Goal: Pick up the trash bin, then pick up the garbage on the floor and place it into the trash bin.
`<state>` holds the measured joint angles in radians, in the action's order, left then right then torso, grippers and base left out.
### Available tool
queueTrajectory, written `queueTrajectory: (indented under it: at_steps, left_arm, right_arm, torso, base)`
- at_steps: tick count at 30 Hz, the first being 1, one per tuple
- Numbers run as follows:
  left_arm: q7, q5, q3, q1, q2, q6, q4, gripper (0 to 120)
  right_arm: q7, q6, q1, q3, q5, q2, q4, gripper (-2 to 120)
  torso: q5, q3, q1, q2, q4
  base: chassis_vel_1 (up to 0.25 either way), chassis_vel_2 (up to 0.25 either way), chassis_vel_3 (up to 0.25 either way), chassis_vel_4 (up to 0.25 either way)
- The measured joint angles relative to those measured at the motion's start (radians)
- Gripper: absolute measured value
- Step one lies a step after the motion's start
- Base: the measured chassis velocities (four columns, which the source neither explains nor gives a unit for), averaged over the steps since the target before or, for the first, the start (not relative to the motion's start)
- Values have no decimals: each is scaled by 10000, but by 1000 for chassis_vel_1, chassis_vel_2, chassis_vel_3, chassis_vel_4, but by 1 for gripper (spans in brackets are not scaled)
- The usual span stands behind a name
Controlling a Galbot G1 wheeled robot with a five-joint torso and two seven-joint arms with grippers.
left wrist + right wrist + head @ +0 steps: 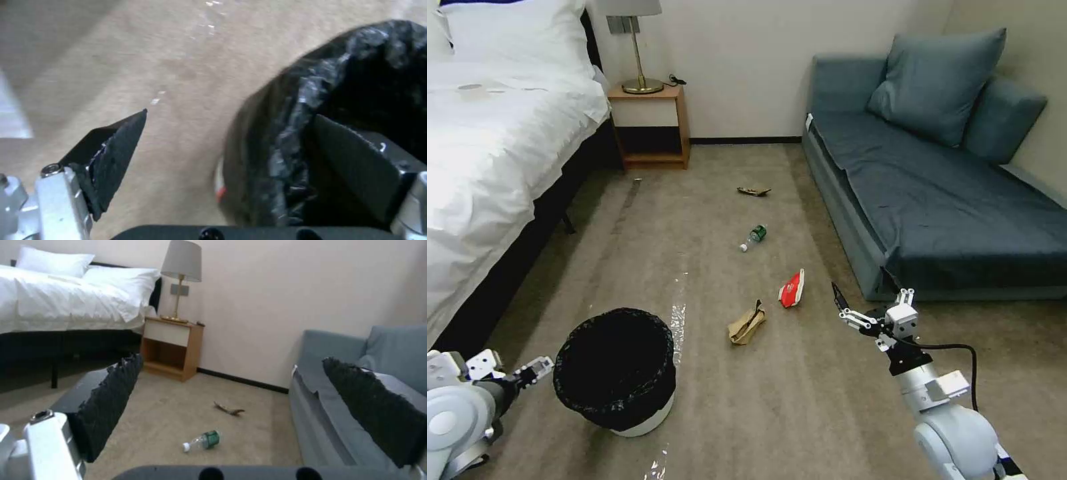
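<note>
Underfoot, beige carpet (pixel 800 400) (bed (pixel 487 153) left, sofa (pixel 934 193) right).

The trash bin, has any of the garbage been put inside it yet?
No, the trash bin holds only its black liner, and all four litter items lie on the carpet.

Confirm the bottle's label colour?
Green label on the bottle, white cap; clearest in the right wrist view.

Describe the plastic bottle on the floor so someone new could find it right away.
Start at the blue sofa on the right and look at the carpet strip between it and the bed. The bottle lies on its side mid-floor, beyond the red-and-white wrapper. It is the only clear item, with a green label and white cap.
</note>
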<state>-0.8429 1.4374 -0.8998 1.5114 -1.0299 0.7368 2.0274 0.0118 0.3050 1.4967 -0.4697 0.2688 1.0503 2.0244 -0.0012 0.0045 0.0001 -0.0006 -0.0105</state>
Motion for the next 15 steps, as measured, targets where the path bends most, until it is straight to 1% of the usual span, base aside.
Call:
queueTrajectory:
  at_steps: [1,2,4,7,8,13,15]
  left_arm:
    - [253,-75,93,-94,-30,0,-129,100]
    - [253,-75,93,-94,-30,0,-129,100]
    - [545,-265,319,-258,-66,-3,-325,100]
    - [561,-298,430,-335,-79,-3,-401,100]
    - [441,-271,503,-421,-86,-5,-510,100]
    - [342,-212,548,-485,-93,-9,-643,100]
    - [342,-217,601,-517,-109,-11,-802,100]
  right_arm:
    - [2,13,14,0,-19,24,-24,100]
    - [2,13,14,0,-19,24,-24,100]
    - [21,60,63,6,-121,75,-59,100]
    - [28,96,88,7,-174,92,-60,100]
    - [30,111,97,7,-206,102,-60,100]
    - [30,136,94,1,-216,113,-65,100]
    - [37,179,95,-5,-233,128,-108,100]
  torso:
    - [0,1,0,0,0]
    - [0,1,0,0,0]
    - [2,0,0,0,0]
    - [2,0,-1,0,1]
    - [2,0,0,0,0]
    - [1,0,0,0,1]
    - [2,0,0,0,2]
  base:
    - [0,0,0,0]
    - [0,0,0,0]
    - [0,0,0,0]
    - [0,0,0,0]
    - [0,0,0,0]
    - [0,0,0,0]
    - [0,0,0,0]
